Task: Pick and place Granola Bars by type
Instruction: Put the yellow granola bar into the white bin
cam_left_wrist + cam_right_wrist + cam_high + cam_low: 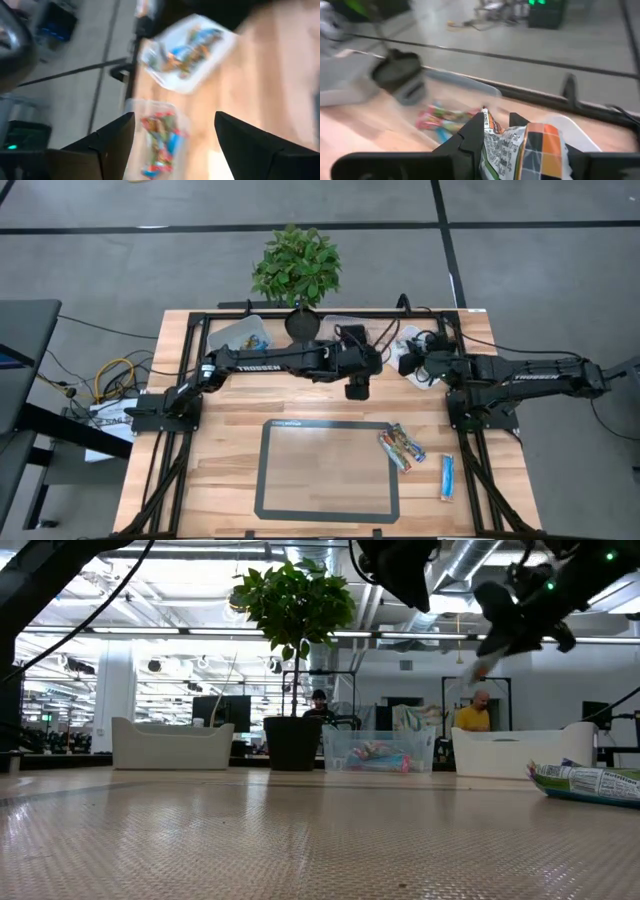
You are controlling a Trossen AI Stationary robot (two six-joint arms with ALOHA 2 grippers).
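The right tool (pixel 497 131) (left tool (pixel 175 137) gapes empty) should keep its orange-and-white crinkly wrapped bar (pixel 527 147) pinched until over the matching tub.

My site: open-plan lab, exposed ducts (pixel 480 565), strip lights, desks with monitors (pixel 222 710), two seated people (pixel 472 712), cabled rig table (pixel 230 480).

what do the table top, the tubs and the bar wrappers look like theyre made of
Table top: pale wood in glued strips, matte, going by the visible plank lines.

Tubs: the middle one clear, thin plastic; the bars inside show through its wall. The outer two are opaque white plastic.

Bar wrapper in the right gripper: thin printed foil or plastic film, probably; it crinkles and shines. The loose bars on the table differ in colour.

Mat: dark-edged, likely silicone or rubber.
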